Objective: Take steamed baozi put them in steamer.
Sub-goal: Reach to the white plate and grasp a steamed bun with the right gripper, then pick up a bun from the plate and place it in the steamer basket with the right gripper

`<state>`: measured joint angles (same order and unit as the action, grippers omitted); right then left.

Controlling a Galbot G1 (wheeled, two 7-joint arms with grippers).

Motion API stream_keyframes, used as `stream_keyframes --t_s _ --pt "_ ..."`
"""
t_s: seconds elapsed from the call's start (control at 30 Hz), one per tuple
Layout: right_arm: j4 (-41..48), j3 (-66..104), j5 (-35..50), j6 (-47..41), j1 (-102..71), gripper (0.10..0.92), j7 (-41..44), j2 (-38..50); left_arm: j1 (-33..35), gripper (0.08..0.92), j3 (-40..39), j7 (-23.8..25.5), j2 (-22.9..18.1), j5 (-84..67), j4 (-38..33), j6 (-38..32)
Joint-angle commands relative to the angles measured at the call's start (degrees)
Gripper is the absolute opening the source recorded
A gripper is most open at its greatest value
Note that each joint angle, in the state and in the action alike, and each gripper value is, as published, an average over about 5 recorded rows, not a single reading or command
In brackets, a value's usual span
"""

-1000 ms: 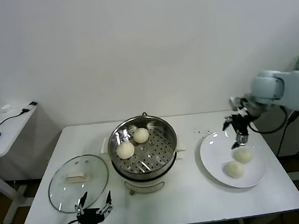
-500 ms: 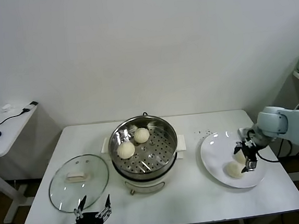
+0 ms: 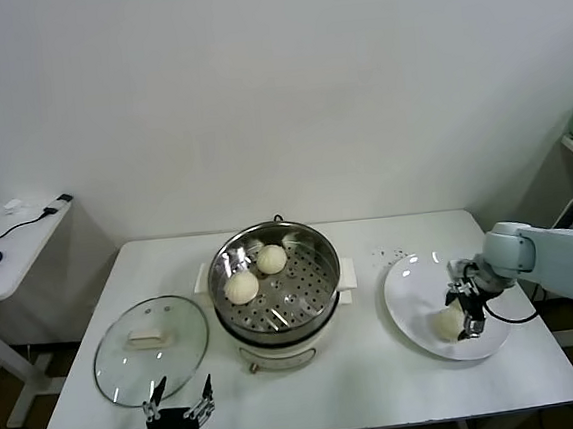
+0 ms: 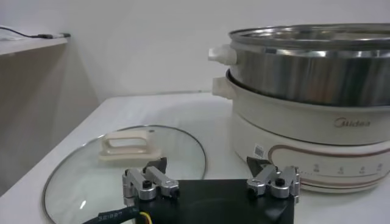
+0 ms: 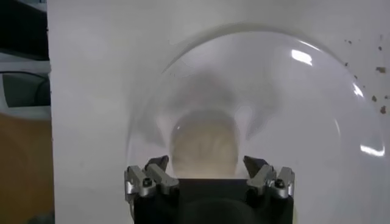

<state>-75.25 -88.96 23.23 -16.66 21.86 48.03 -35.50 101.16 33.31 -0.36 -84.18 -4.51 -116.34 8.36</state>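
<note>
The steamer (image 3: pixel 275 288) stands mid-table, and two steamed baozi (image 3: pixel 241 287) (image 3: pixel 271 259) lie on its perforated tray. My right gripper (image 3: pixel 468 314) is down on the white plate (image 3: pixel 409 289), and one baozi (image 3: pixel 448 323) shows right beside its fingers. In the right wrist view a baozi (image 5: pixel 204 146) sits between the fingers of my right gripper (image 5: pixel 206 163), which is open with a gap on each side. My left gripper (image 3: pixel 180 404) hangs open at the table's front edge near the lid. It holds nothing in the left wrist view either (image 4: pixel 210 179), where the steamer (image 4: pixel 311 91) rises beyond it.
A round glass lid (image 3: pixel 150 349) (image 4: pixel 122 164) with a white handle lies flat to the left of the steamer. Dark crumbs (image 3: pixel 386 256) dot the table behind the plate. A side table (image 3: pixel 8 244) with a mouse and a cable stands at far left.
My right gripper has come down from above the plate's far side to the plate, and now straddles a baozi. The left arm has moved only slightly.
</note>
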Motion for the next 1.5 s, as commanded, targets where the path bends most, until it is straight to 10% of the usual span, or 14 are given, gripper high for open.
stream_keyframes --t_s 0.03,0.43,0.87,1.5 --pt "1.1 1.3 -1.1 -0.1 -1.8 0.773 0.8 -0.6 0.1 0.823 0.0 0.0 0.0 0.0 0.0 0.0" --pt "-2.0 -7.3 0.5 2.7 16.1 0.635 5.1 -3.5 0.2 0.823 -0.7 0.0 -0.2 0.2 -0.5 0.1" --pt "-1.8 -7.6 6.8 17.8 41.6 0.636 12.9 -29.3 0.2 0.823 -2.4 0.0 -0.3 1.3 -1.2 0.1" --pt "-4.4 0.0 -17.5 44.7 19.4 0.630 10.2 -45.0 1.4 0.823 -2.2 -0.1 -0.7 1.7 -0.8 -0.6"
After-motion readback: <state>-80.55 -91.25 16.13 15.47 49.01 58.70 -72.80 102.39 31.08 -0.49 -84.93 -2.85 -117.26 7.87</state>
